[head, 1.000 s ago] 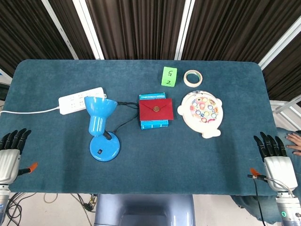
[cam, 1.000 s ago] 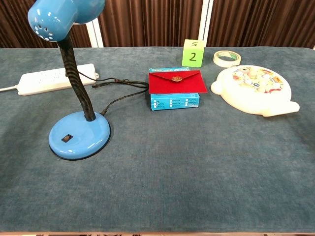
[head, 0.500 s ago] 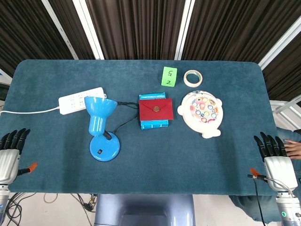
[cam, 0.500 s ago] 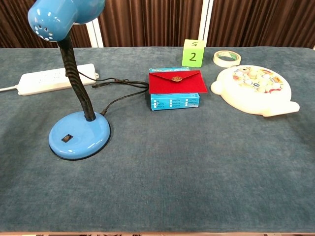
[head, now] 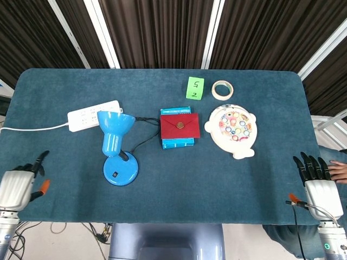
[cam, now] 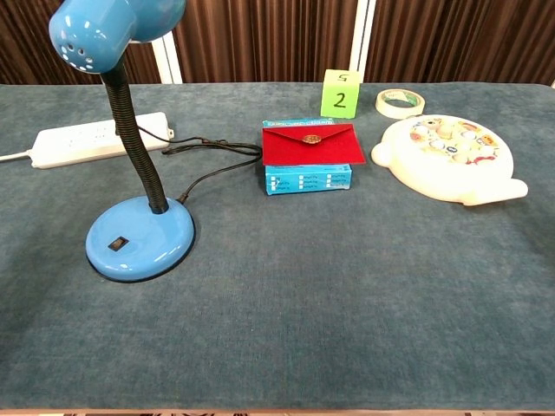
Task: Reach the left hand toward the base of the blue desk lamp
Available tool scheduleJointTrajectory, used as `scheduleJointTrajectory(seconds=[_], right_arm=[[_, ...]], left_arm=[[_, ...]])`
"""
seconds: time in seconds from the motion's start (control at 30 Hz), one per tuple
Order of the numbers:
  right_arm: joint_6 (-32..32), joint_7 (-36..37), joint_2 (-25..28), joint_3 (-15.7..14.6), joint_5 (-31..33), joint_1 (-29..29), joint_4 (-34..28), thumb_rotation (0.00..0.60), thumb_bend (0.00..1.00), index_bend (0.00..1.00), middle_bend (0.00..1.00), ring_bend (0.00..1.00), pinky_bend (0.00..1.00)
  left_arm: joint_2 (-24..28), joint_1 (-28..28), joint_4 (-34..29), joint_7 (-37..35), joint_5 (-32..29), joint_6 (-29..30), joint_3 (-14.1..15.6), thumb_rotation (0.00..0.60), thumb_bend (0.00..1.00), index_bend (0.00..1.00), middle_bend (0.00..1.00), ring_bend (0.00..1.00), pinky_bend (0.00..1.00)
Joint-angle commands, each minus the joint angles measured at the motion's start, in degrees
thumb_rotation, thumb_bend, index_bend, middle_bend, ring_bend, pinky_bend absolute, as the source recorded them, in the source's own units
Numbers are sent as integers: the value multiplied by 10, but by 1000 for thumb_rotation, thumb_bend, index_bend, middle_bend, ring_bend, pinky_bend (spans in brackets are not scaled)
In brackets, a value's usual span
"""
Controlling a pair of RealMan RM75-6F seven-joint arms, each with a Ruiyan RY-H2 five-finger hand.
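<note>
The blue desk lamp stands left of the table's middle, its round base (head: 120,171) (cam: 140,237) flat on the cloth with a small black switch on top. Its black neck rises to the blue shade (head: 115,125) (cam: 104,30). My left hand (head: 20,182) hovers at the table's near left corner, well left of the base, turned toward it, empty with fingers apart. My right hand (head: 317,181) rests at the near right corner, fingers straight and spread, holding nothing. Neither hand shows in the chest view.
A white power strip (head: 93,114) lies behind the lamp, its black cord (cam: 208,147) running to the base. A red envelope (head: 179,125) sits on a blue box. A white toy plate (head: 233,129), a tape roll (head: 222,89) and a green cube (head: 194,88) lie at right.
My left hand has turned and shifted rightward toward the lamp base. The right hand and the objects have not moved.
</note>
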Motion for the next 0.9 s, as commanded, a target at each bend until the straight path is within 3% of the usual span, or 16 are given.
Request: scheduleJointTrajectory(seconds=[0.03,0.17,0.43,0.9], right_arm=[[1,-1,0,0,0,0,0,600,133,74,18,40,0],[0,-3,-1,1,2,-1,0,600,134,74,18,40,0],[1,-5,-2,1,2,-1,1,600,133,74,18,40,0],[0,-7,-1,2,6,-1,-1,600,134,74,18,40,0]], left_arm=[[-18,-25,22,-5,37,-51,30,600,471,153,692,648,740],[-37,-50,24,20,35,-113,41,600,495,142,714,672,766],[-86,-88,31,100,-12,-203,35,600,495,91,715,678,773],[-137,-116,30,198,-96,-258,20,600,495,78,716,678,773]])
